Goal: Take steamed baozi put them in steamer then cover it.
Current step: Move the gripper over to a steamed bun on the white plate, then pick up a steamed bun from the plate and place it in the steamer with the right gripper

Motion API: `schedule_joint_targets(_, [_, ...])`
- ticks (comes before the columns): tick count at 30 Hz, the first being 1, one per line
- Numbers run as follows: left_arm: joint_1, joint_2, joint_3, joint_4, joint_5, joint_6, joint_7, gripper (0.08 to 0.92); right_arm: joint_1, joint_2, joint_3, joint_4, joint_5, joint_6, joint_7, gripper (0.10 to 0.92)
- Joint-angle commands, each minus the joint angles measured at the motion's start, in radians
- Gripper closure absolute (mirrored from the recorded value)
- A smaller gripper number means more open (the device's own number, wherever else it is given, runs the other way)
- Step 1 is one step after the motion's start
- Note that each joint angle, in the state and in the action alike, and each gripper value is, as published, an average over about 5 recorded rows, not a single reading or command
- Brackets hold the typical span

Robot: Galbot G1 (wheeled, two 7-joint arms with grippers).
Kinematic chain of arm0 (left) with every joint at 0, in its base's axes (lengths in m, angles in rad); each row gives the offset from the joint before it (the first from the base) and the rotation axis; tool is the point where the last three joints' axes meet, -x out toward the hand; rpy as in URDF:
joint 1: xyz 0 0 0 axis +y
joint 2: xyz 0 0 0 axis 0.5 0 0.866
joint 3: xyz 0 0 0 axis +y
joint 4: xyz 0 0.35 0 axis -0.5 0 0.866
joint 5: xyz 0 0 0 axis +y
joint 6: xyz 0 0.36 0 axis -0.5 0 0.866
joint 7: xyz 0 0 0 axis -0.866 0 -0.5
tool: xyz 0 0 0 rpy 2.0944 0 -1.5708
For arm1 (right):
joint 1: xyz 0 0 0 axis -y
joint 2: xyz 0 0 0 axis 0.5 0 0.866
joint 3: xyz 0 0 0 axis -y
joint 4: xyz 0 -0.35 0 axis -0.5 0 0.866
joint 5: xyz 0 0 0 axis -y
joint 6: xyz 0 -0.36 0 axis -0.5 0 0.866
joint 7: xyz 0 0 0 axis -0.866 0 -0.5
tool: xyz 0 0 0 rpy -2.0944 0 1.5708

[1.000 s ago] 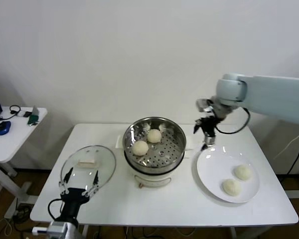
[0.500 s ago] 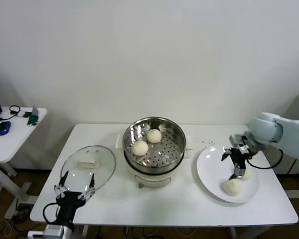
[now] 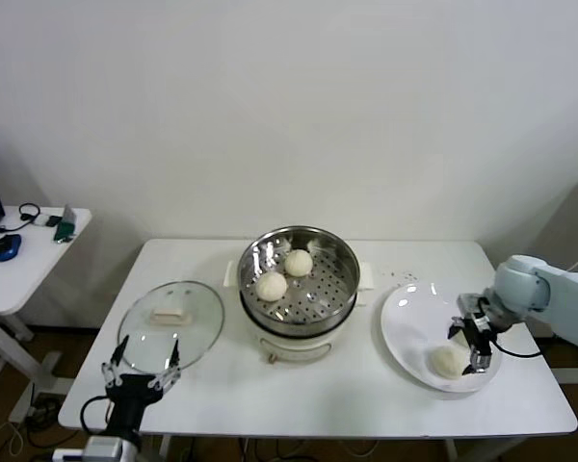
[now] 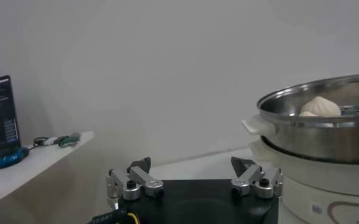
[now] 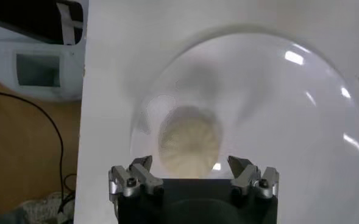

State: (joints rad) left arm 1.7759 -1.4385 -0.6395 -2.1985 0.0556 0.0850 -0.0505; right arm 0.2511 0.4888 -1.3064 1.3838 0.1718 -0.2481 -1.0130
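Nearest, at the bottom left of the head view, the left gripper hangs over the table's front edge with its fingers apart and empty. Just beyond it lies one glass cover, flat on the white table, handle up.

At the lower right, the right gripper sits low over the one white plate, fingers spread wide to either side of a bun without closing on it, as the right wrist view shows. In the head view only one bun is clearly seen on the plate; the gripper covers the spot where another lay.

At the table's centre stands one steamer, holding two buns side by side on its holed floor.

Beyond is a plain white wall; at the far left, a side desk carries a mouse and small items.

A second ago the right arm reached high beside the steamer's right rim; it has since swung down onto the plate. The left gripper has drawn back slightly toward the front edge.
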Motion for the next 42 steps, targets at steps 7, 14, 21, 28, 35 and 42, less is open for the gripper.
schedule_joint_targets(7, [0.029, 0.002, 0.006, 0.005, 0.046, -0.026, 0.007, 0.177, -0.098, 0.073, 0.071, -0.072, -0.051, 0.007, 0.01, 0.203])
schedule_joint_targets(14, [0.034, -0.002, 0.01, 0.003, 0.055, -0.028, 0.007, 0.177, -0.097, 0.1, 0.071, -0.092, -0.052, 0.013, -0.005, 0.203])
schedule_joint_targets(21, [0.029, -0.003, 0.011, 0.005, 0.053, -0.027, 0.007, 0.177, -0.079, 0.109, 0.052, -0.096, -0.047, 0.009, -0.015, 0.26])
schedule_joint_targets(28, [0.033, -0.003, 0.009, 0.004, 0.044, -0.027, 0.011, 0.177, -0.036, 0.114, 0.011, -0.101, -0.039, 0.017, -0.026, 0.312])
schedule_joint_targets(35, [0.034, -0.002, 0.008, 0.008, 0.027, -0.026, 0.011, 0.177, 0.071, 0.131, -0.048, -0.105, -0.009, 0.045, -0.042, 0.329])
schedule_joint_targets(42, [0.03, 0.003, 0.008, 0.008, 0.02, -0.025, 0.012, 0.177, 0.366, 0.218, -0.196, -0.114, 0.023, 0.196, -0.107, 0.333])
